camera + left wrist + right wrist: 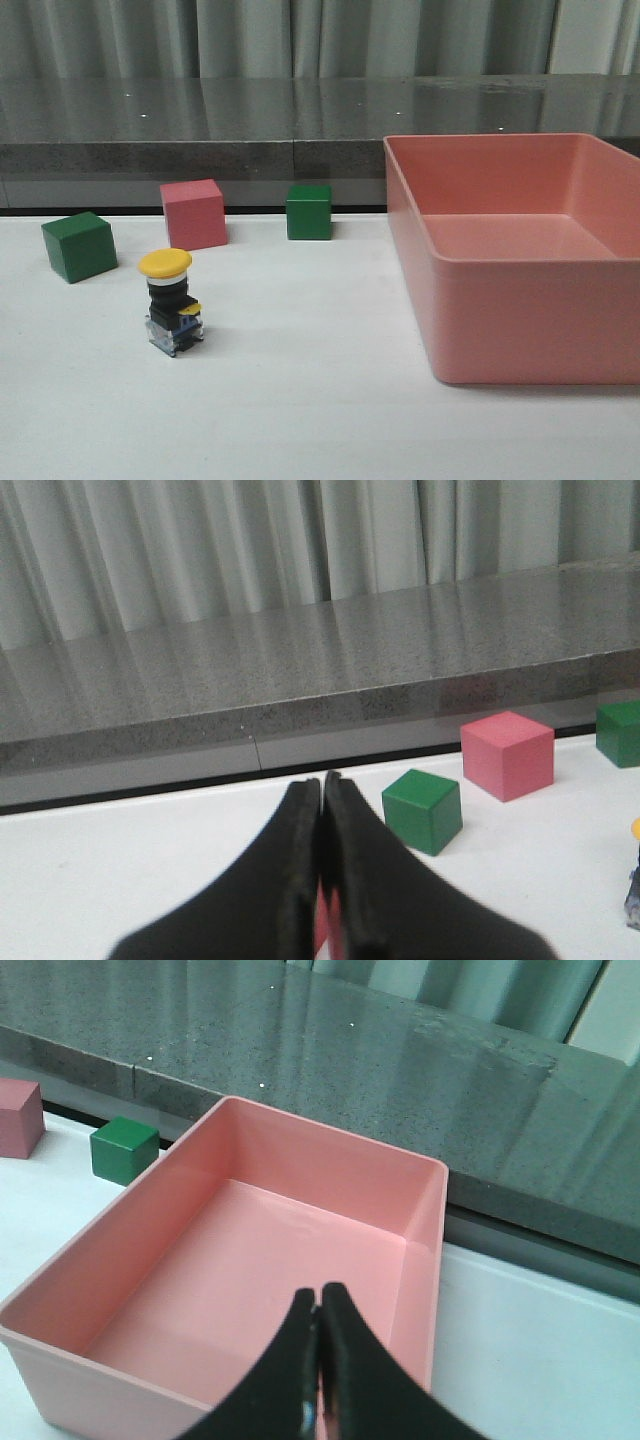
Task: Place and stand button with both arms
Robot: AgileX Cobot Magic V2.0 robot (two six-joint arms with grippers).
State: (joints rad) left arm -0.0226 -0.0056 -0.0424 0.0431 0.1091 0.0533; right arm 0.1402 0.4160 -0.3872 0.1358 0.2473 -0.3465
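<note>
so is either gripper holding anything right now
No. Both the left gripper and right gripper are shut on nothing; the button stands free on the table.

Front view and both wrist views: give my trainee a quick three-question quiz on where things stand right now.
1. True or false: the button lies on its side inside the pink bin.
2. Which cube stands closest behind the button: A) the pink cube, B) the green cube near the bin, C) neither, both are in the bin?
3. Fill in: the left pincer and right pincer both have their jaws ____.

Key: 1 false, it stands upright on the table, yellow cap up. 2 A. 3 shut.
</note>
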